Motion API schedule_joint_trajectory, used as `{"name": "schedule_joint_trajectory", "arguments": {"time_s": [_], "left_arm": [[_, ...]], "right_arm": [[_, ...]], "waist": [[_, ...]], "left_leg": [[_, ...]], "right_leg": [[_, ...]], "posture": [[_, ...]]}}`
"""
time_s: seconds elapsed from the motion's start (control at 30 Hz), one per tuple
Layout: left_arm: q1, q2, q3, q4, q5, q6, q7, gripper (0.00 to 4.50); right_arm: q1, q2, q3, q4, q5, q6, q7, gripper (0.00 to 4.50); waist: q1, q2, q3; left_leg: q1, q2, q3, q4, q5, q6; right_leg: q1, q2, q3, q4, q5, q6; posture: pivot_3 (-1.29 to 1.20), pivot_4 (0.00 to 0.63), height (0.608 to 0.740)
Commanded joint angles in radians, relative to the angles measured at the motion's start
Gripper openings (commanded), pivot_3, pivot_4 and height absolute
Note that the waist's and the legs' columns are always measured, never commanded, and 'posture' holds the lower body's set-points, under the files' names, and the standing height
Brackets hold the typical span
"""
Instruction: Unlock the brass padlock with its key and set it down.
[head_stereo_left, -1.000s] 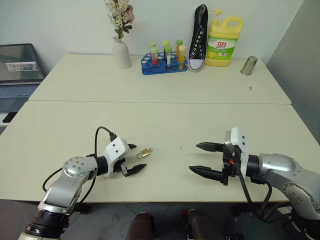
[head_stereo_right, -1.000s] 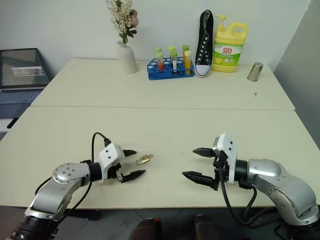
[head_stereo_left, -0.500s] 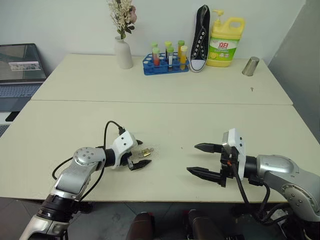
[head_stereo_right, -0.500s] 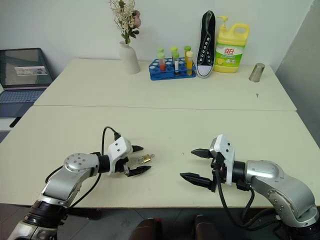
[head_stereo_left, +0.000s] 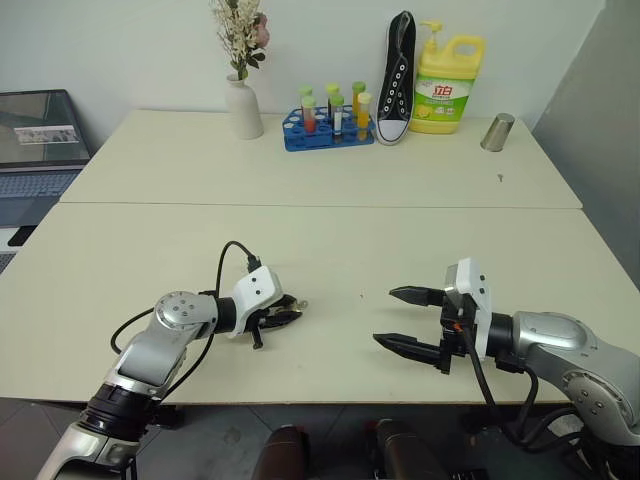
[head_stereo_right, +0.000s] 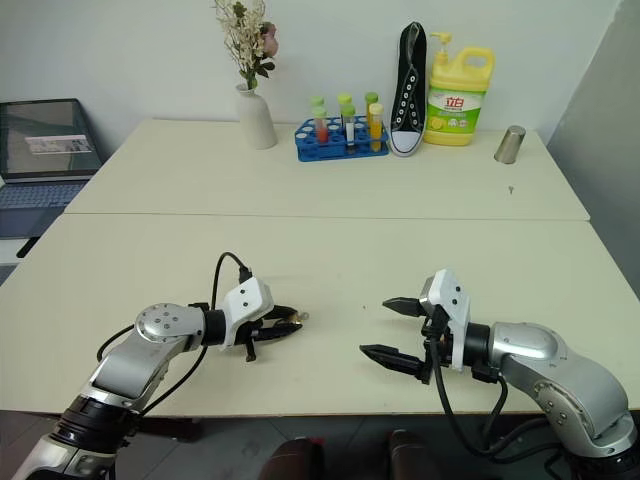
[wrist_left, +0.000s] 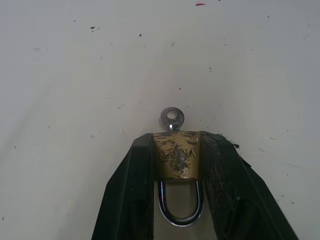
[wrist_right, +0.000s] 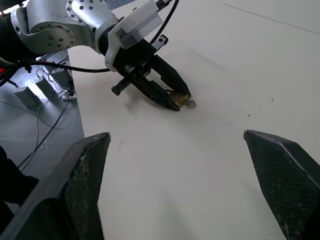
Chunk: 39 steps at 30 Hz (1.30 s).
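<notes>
Low in the left-centre of the left eye view, the left hand (head_stereo_left: 285, 316) is clamped on the brass padlock (wrist_left: 176, 157), which lies on the tabletop (head_stereo_left: 330, 245). In the left wrist view its two fingers (wrist_left: 131, 190) press the flat sides of the brass body, the silvery shackle (wrist_left: 181, 205) loops back between them, and the key (wrist_left: 171, 119) sticks out of the far end, past the fingertips. The right hand (head_stereo_left: 408, 320) waits at lower right of the frame, well apart from the padlock, its fingers spread wide on nothing. The grip looks narrow: the body is small and smooth, so it may twist or slide out when lifted or when the key is turned, since turning pushes against the clamp. The key head is tiny and thin, so the right hand's broad fingertips could miss it, knock it sideways or push the padlock out of the left hand's hold. With the shackle lying between the left fingers, it may have little room to spring open.
</notes>
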Motion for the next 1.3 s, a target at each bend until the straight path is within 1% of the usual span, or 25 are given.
{"name": "schedule_joint_trajectory", "arguments": {"time_s": [0.03,0.1,0.2,0.3,0.33,0.37,0.43,0.5,0.57,0.67,0.77,0.8,0.9,1.03,1.1,1.17,1.3], "left_arm": [[-0.012,0.003,-0.007,-0.005,-0.006,-0.073,-0.056,0.97],[-0.056,-0.014,-0.021,-0.006,-0.006,-0.157,-0.096,0.97],[-0.110,-0.025,-0.054,0.011,-0.003,-0.228,-0.170,0.97],[-0.172,-0.066,-0.076,0.038,-0.003,-0.275,-0.197,0.97],[-0.207,-0.095,-0.083,0.054,0.000,-0.312,-0.199,0.97],[-0.243,-0.126,-0.092,0.068,0.002,-0.366,-0.204,0.97],[-0.304,-0.184,-0.100,0.111,0.028,-0.536,-0.195,0.97],[-0.325,-0.210,-0.100,0.146,0.041,-0.656,-0.200,0.97],[-0.336,-0.217,-0.103,0.171,0.059,-0.729,-0.198,0.97],[-0.345,-0.218,-0.108,0.199,0.071,-0.800,-0.194,0.97],[-0.366,-0.226,-0.098,0.243,0.120,-0.949,-0.141,0.97],[-0.382,-0.226,-0.094,0.277,0.162,-1.045,-0.106,0.97],[-0.413,-0.223,-0.091,0.351,0.246,-1.215,-0.028,0.97],[-0.432,-0.227,-0.068,0.413,0.333,-1.364,0.105,0.97],[-0.429,-0.230,-0.059,0.424,0.363,-1.412,0.166,0.97],[-0.414,-0.231,-0.050,0.417,0.387,-1.442,0.221,0.97],[-0.407,-0.217,-0.058,0.412,0.427,-1.449,0.283,0.97]], "right_arm": [[0.026,-0.002,-0.043,-0.044,-0.004,-0.030,-0.021,4.50],[0.063,-0.007,-0.073,-0.060,-0.010,-0.042,-0.039,4.50],[0.098,0.001,-0.099,-0.080,-0.011,-0.051,-0.069,4.50],[0.136,0.010,-0.120,-0.103,-0.017,-0.066,-0.093,4.50],[0.152,0.015,-0.123,-0.115,-0.024,-0.070,-0.108,4.50],[0.173,0.020,-0.129,-0.129,-0.026,-0.070,-0.124,4.50],[0.209,0.036,-0.147,-0.157,-0.014,-0.063,-0.156,4.50],[0.223,0.051,-0.165,-0.172,0.023,-0.049,-0.175,4.50],[0.217,0.067,-0.187,-0.171,0.062,-0.036,-0.198,4.50],[0.213,0.054,-0.204,-0.162,0.077,-0.032,-0.200,4.50],[0.208,0.042,-0.212,-0.152,0.090,-0.027,-0.192,4.50],[0.205,0.039,-0.219,-0.146,0.113,-0.017,-0.186,4.50],[0.197,0.033,-0.231,-0.135,0.162,-0.001,-0.182,4.50],[0.163,0.032,-0.231,-0.110,0.227,0.011,-0.183,4.50],[0.124,0.037,-0.220,-0.079,0.249,0.016,-0.183,4.50],[0.048,0.047,-0.191,-0.012,0.259,0.024,-0.169,4.50],[-0.050,0.040,-0.160,0.083,0.263,0.041,-0.119,4.50]], "waist": [[0.000,0.000,0.000],[0.000,0.000,0.001],[0.006,-0.001,0.001],[0.010,-0.001,0.001],[0.010,-0.001,0.001],[0.010,-0.001,0.001],[0.011,-0.001,0.001],[0.013,-0.002,0.001],[0.003,-0.001,0.001],[-0.005,-0.001,0.001],[-0.002,-0.001,0.001],[-0.001,-0.001,0.001],[0.001,-0.001,0.001],[-0.001,-0.001,0.001],[-0.002,-0.001,0.001],[-0.002,-0.002,0.001],[-0.001,-0.002,0.001]], "left_leg": [[0.000,0.000,0.000,0.000,0.000,0.000],[-0.001,0.000,0.000,0.000,0.000,0.000],[-0.003,-0.001,0.000,0.000,0.000,0.000],[-0.003,-0.002,0.001,0.000,0.000,0.000],[-0.003,-0.001,0.001,0.000,0.000,0.000],[-0.003,-0.001,0.001,0.000,0.000,0.000],[-0.003,-0.001,0.001,0.000,0.000,0.000],[-0.003,-0.001,0.002,0.001,0.000,0.000],[-0.002,-0.001,0.002,0.000,0.000,0.000],[-0.001,0.000,0.002,0.000,0.000,0.000],[-0.002,0.000,0.002,0.000,0.000,0.000],[-0.002,0.000,0.002,0.000,0.000,0.000],[-0.002,-0.001,0.002,0.001,0.000,0.000],[-0.002,-0.001,0.002,0.001,0.000,0.000],[-0.002,-0.001,0.002,0.000,0.000,0.000],[-0.002,-0.001,0.002,0.000,0.000,0.000],[-0.002,-0.001,0.002,0.001,0.000,0.000]], "right_leg": [[0.000,0.000,0.000,0.000,0.000,0.000],[-0.001,0.000,0.000,-0.001,0.000,0.000],[-0.002,0.002,0.000,-0.001,0.000,0.000],[-0.001,0.002,0.000,-0.001,0.000,0.000],[-0.001,0.002,0.000,-0.001,0.000,0.000],[-0.001,0.002,0.000,-0.001,0.000,0.000],[-0.001,0.003,0.000,-0.001,0.000,0.000],[-0.001,0.003,0.000,-0.001,0.000,0.000],[-0.001,0.004,0.001,-0.001,0.000,0.000],[-0.001,0.004,0.002,0.000,0.000,0.000],[-0.001,0.005,0.001,0.000,0.000,0.000],[-0.001,0.004,0.001,0.000,0.000,0.000],[0.000,0.004,0.001,-0.001,0.000,0.000],[0.000,0.004,0.001,-0.001,0.000,0.001],[0.000,0.004,0.001,-0.001,0.000,0.001],[0.000,0.004,0.001,-0.001,0.000,0.001],[0.000,0.004,0.001,-0.001,0.001,0.002]], "posture": [[0.00,0.150,0.740],[0.00,0.150,0.740],[0.00,0.150,0.740],[0.00,0.150,0.740],[0.00,0.150,0.740],[0.00,0.150,0.740],[0.00,0.150,0.740],[0.00,0.150,0.740],[0.00,0.150,0.740],[0.00,0.150,0.740],[0.00,0.150,0.740],[0.00,0.150,0.740],[0.00,0.150,0.740],[0.00,0.150,0.740],[0.00,0.150,0.740],[0.00,0.150,0.740],[0.00,0.150,0.740]]}}
